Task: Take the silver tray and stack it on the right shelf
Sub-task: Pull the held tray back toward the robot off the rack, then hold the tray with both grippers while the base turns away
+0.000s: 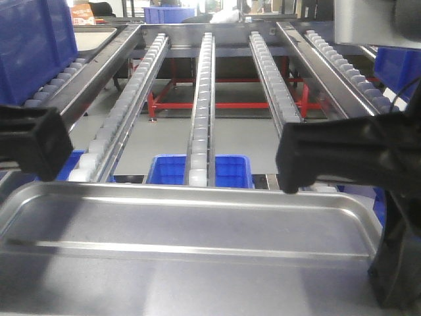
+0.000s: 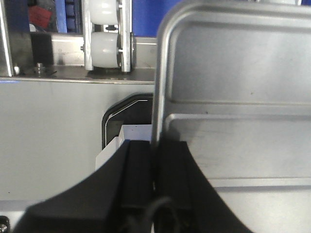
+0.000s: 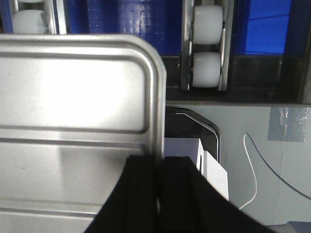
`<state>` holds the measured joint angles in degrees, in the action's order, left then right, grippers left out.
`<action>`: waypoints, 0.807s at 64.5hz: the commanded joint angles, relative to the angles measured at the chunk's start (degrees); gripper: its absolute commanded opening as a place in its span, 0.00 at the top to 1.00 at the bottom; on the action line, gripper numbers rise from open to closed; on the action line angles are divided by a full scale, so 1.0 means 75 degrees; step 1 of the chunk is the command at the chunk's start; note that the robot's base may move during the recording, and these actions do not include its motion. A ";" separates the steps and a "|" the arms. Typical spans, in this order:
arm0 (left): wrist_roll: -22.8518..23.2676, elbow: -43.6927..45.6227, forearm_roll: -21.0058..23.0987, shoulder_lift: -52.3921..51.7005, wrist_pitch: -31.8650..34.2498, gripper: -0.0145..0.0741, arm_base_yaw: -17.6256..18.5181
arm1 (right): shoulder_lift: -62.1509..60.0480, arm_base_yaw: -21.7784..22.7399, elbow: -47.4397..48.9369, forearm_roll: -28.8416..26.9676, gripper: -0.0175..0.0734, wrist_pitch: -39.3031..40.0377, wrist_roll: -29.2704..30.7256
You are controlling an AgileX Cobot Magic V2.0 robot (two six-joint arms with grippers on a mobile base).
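The silver tray, shiny with two long ridges, is held level between both grippers, just in front of a roller rack with three long rails. My left gripper is shut on the tray's left rim; in the left wrist view its jaws clamp the rim of the tray. My right gripper is shut on the right rim; in the right wrist view its jaws pinch the edge of the tray. The right shelf shows only partly at far right, as a roller row beside a blue panel.
A red frame and a blue bin lie below the rails. A blue crate stands on the left rack. A steel front lip runs under the tray, with a white box and a white cable.
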<state>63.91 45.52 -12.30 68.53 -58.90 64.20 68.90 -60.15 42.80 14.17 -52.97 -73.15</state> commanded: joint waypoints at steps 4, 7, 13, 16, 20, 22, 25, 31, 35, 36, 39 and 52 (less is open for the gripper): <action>0.0048 0.0168 -0.0297 -0.0189 -0.0567 0.95 0.0036 | -0.0198 0.0007 0.0149 0.0430 0.75 -0.0449 0.0128; 0.0048 0.0168 -0.0297 -0.0189 -0.0567 0.95 0.0036 | -0.0198 0.0007 0.0149 0.0430 0.75 -0.0449 0.0128; 0.0048 0.0168 -0.0297 -0.0189 -0.0567 0.95 0.0036 | -0.0198 0.0007 0.0149 0.0430 0.75 -0.0449 0.0128; 0.0048 0.0168 -0.0297 -0.0189 -0.0567 0.95 0.0036 | -0.0198 0.0007 0.0149 0.0430 0.75 -0.0449 0.0128; 0.0048 0.0168 -0.0297 -0.0189 -0.0567 0.95 0.0036 | -0.0198 0.0007 0.0149 0.0430 0.75 -0.0449 0.0128; 0.0048 0.0168 -0.0297 -0.0189 -0.0567 0.95 0.0036 | -0.0198 0.0007 0.0149 0.0430 0.75 -0.0449 0.0128; 0.0048 0.0168 -0.0297 -0.0189 -0.0567 0.95 0.0036 | -0.0198 0.0007 0.0149 0.0430 0.75 -0.0449 0.0128; 0.0048 0.0168 -0.0297 -0.0175 -0.0567 0.95 0.0036 | -0.0198 0.0007 0.0149 0.0430 0.75 -0.0449 0.0128; 0.0048 0.0168 -0.0297 -0.0161 -0.0567 0.95 0.0036 | -0.0198 0.0007 0.0149 0.0430 0.75 -0.0449 0.0128; 0.0048 0.0168 -0.0297 -0.0161 -0.0567 0.95 0.0036 | -0.0198 0.0007 0.0149 0.0430 0.75 -0.0449 0.0128; 0.0048 0.0168 -0.0297 -0.0161 -0.0567 0.95 0.0036 | -0.0198 0.0007 0.0149 0.0430 0.75 -0.0449 0.0128; 0.0048 0.0168 -0.0297 -0.0161 -0.0567 0.95 0.0036 | -0.0198 0.0007 0.0149 0.0430 0.75 -0.0449 0.0128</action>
<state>63.91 45.52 -12.30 68.53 -59.27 64.20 68.78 -60.15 42.80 14.17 -52.55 -73.15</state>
